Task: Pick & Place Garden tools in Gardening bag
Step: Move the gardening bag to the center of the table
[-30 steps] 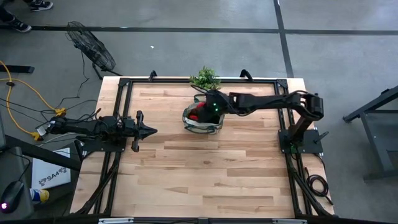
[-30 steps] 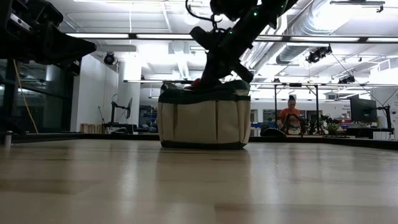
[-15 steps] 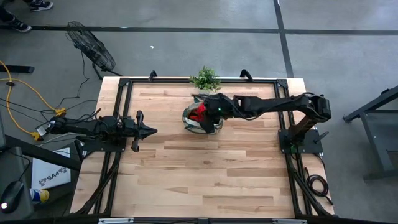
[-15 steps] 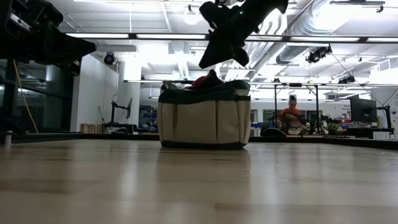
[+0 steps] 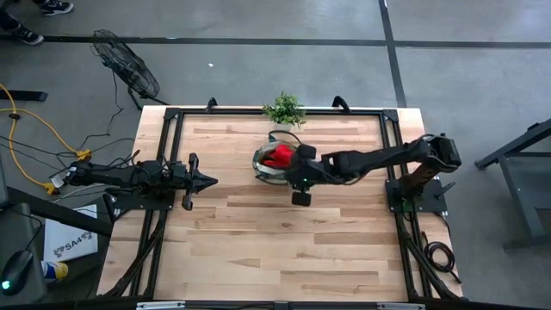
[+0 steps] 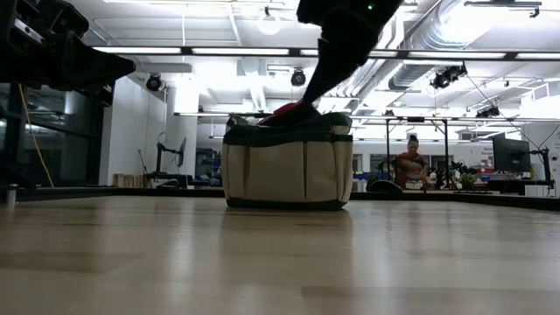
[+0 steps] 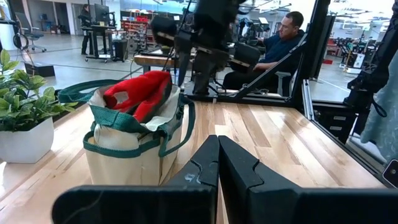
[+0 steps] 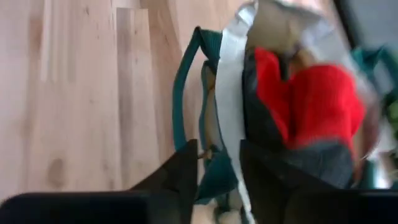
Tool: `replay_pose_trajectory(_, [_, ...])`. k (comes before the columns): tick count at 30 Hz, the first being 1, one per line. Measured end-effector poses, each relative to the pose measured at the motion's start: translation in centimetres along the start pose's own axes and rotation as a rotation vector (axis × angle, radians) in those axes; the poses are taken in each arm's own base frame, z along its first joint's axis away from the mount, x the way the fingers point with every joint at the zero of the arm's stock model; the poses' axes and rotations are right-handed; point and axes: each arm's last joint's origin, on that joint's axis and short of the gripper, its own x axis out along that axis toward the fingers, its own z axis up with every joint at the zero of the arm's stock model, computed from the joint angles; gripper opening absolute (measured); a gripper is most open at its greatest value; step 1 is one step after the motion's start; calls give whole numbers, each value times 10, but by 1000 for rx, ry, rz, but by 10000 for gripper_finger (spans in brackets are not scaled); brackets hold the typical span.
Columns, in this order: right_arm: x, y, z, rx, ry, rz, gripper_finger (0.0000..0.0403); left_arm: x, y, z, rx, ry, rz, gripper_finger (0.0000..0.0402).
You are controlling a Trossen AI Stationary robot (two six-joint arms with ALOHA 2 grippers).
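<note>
**My bag is full, but it could still tip**

My left gripper (image 5: 207, 181) rests out at the left side of the table (image 5: 284, 250), well away from the bag. Its jaws are pressed tight together and hold nothing.

Next comes the gardening bag (image 5: 277, 164), standing upright near the far middle of the table. A glove (image 7: 140, 93) with a red cuff pokes out of the top. The small potted plant (image 5: 283, 109) sits just behind the bag.

My right gripper (image 5: 299, 184) hangs just beside the bag, on its near side. Its jaws are a little apart, and nothing is in them.

I think the glove is loose and piled high. If my right arm bumps the bag's green handle (image 8: 186, 81), the bag could tip and the glove could slide out. A hard push could also knock the plant.
</note>
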Motion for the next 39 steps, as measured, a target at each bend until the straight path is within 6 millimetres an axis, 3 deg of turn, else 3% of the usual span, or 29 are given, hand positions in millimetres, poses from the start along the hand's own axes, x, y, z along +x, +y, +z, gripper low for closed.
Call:
replay_pose_trajectory(5, [-6,17,1,-185,-38,-48,177,0,0,0,0,0,0,0])
replay_pose_trajectory(9, [-9,27,1,-260,-48,-31,202,0,0,0,0,0,0,0])
replay_pose_trajectory(24, [18,28,-25,-394,-97,-119,205,0,0,0,0,1,0,0])
replay_pose_trajectory(39, [40,4,-32,-371,-42,-164,170,0,0,0,0,0,-1,0])
